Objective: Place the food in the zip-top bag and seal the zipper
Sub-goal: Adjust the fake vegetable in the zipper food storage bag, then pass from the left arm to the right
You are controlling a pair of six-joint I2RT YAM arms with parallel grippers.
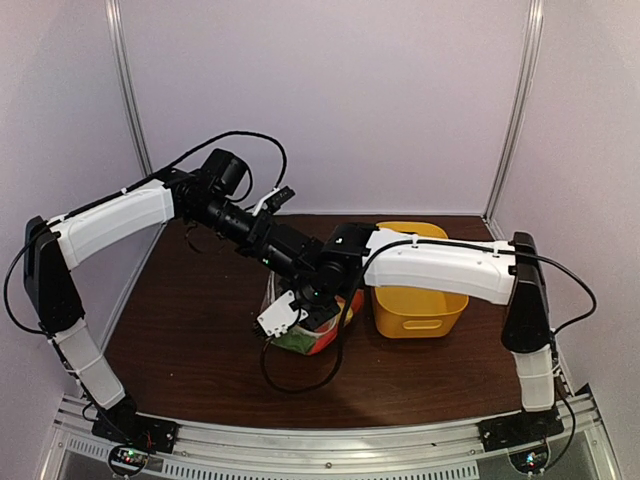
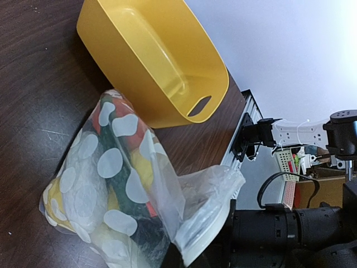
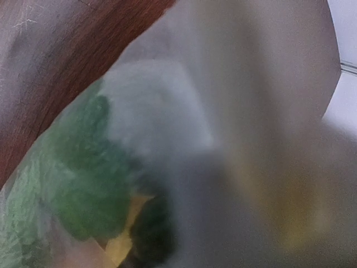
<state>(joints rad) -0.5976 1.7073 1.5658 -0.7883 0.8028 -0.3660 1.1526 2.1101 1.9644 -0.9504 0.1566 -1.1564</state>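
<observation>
As the zip-top bag (image 2: 111,167) smothers the right view, right fingers unclear, left fingers (image 2: 203,245) pinching it

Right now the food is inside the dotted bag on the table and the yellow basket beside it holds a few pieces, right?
No. The food is inside the dotted bag, but the yellow basket beside it is empty; the left wrist view shows its bare inside.

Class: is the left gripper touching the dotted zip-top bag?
Touching. The left wrist view shows the zip-top bag with its mouth film drawn up and bunched against the left gripper at the frame's bottom.
</observation>
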